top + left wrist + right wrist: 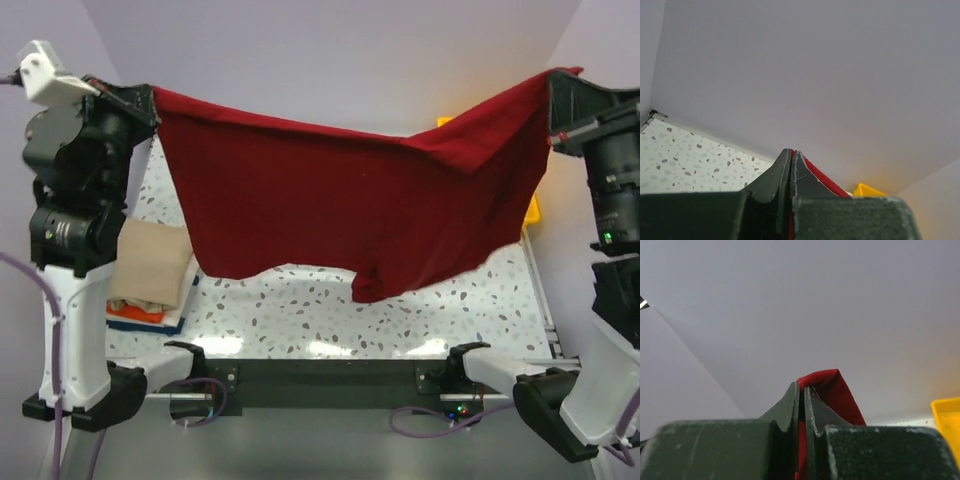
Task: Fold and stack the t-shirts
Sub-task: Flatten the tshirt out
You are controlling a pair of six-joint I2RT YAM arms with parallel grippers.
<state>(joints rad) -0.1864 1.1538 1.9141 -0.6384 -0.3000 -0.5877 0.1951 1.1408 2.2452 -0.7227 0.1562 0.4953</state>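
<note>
Shirt [340, 200] upper edge slack, mid-air

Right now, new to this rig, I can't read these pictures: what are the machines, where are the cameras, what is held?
Two robot arms are bolted at the near edge of a speckled table. The wide picture looks down from above and behind the left arm and right arm. The other two come from a camera on each wrist, looking along its jaws. Both pairs of jaws are shut on a dark red t-shirt, stretched in the air between them. On the table's left lies a folded stack, tan on top. A yellow tray peeks out behind the shirt.
</note>
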